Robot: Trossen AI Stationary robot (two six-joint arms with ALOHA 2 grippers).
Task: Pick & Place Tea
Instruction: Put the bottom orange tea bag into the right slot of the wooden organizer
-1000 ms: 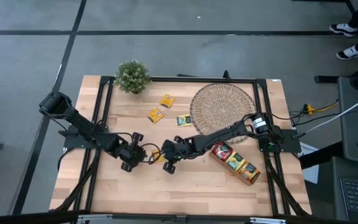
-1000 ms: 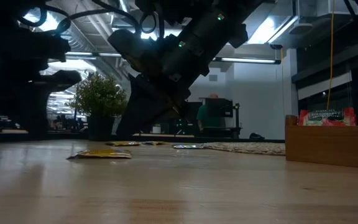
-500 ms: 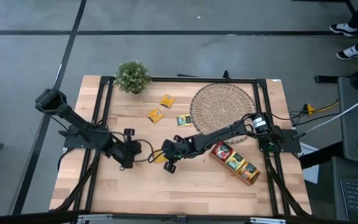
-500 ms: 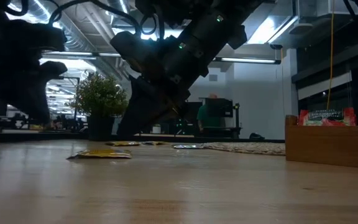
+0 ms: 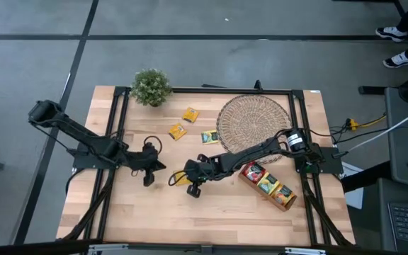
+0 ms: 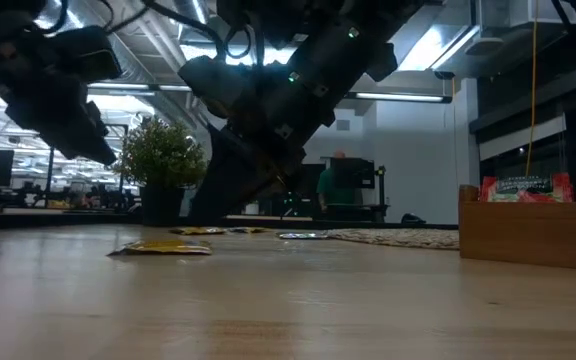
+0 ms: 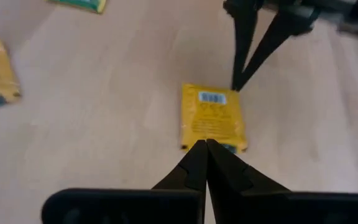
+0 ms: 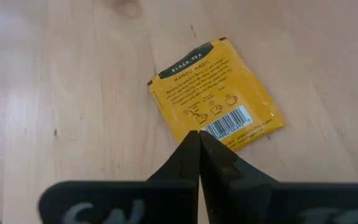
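Wooden tabletop (image 5: 225,212) fills the middle of the view, with a round woven mat (image 5: 253,120) and long tray (image 5: 268,185) at its right. Since a second ago the left claw (image 5: 163,167) has drawn back empty, pinched tight; the right claw (image 5: 190,177), likewise closed, hovers at one yellow tea packet (image 8: 216,93), probably next. Four packets lie loose: three yellow, one green (image 5: 209,137).

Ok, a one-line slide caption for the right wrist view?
Right gripper shut, fingertips at the barcode edge of a yellow tea sachet lying flat on the wooden table.
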